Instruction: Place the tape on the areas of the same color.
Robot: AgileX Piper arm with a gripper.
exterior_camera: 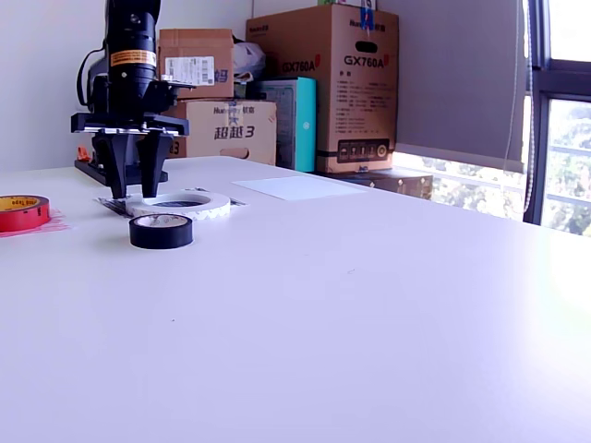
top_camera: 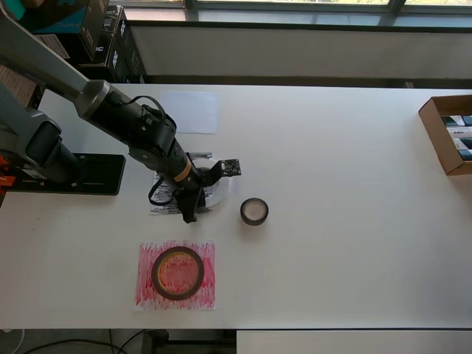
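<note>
My end effector is hovering, jaws partly open, over the white tape left of centre. It is lying on the black-streaked paper; next I judge I must be gripping it for the white paper.

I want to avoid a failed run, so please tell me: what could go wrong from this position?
1. The white tape roll lies on the black-streaked paper, the wrong colour; the plain white paper is bare. Left there, the sorting fails.
2. The open end effector stands over the roll; a poor grip may drag the loose paper.
3. The small black roll lies close on the bare table and could be knocked away.
</note>
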